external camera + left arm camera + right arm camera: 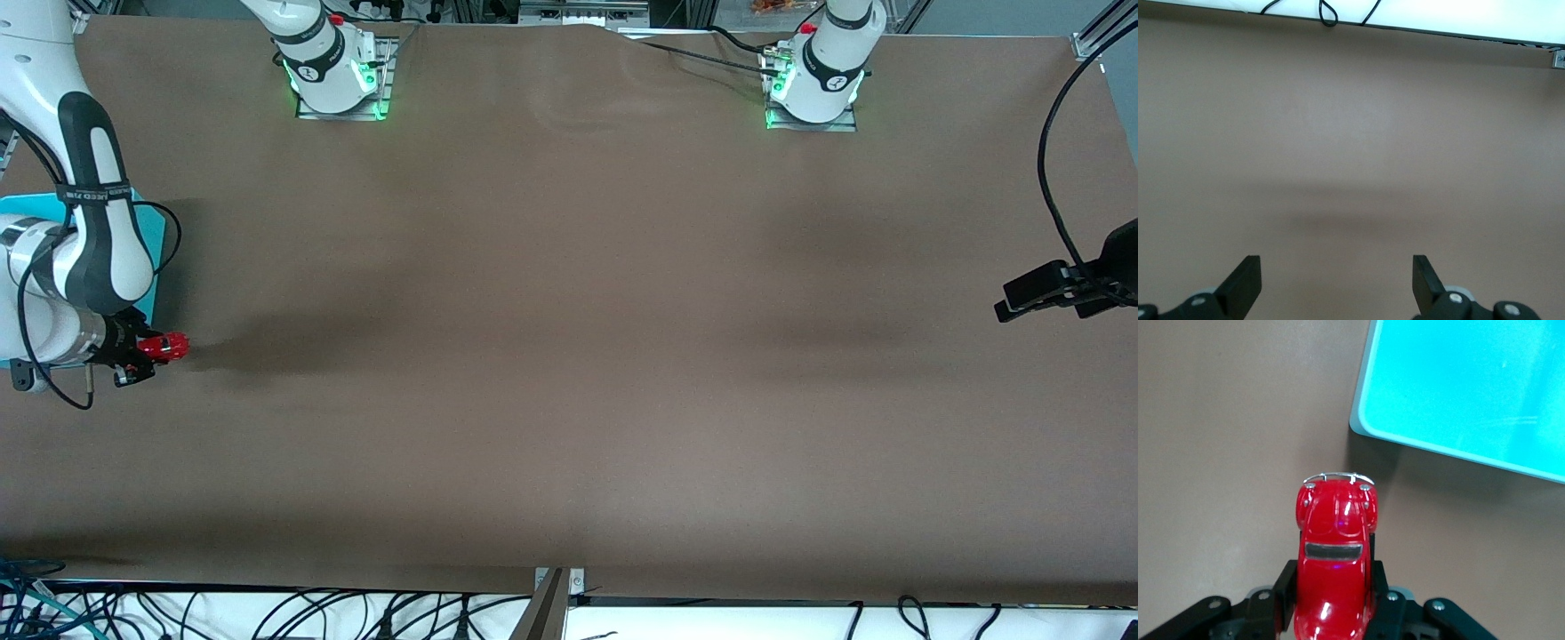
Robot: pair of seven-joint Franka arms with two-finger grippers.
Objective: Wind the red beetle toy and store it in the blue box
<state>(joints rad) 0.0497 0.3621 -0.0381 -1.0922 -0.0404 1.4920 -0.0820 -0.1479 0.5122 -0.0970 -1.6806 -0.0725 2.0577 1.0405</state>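
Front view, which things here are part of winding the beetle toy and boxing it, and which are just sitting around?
Part of the job:
- red beetle toy, clamped in the right gripper, over the table beside the box
- blue box, at the right arm's end of the table
- left gripper, jaws open, waiting over bare table

Just there:
- brown table cover
- cables along the table's near edge
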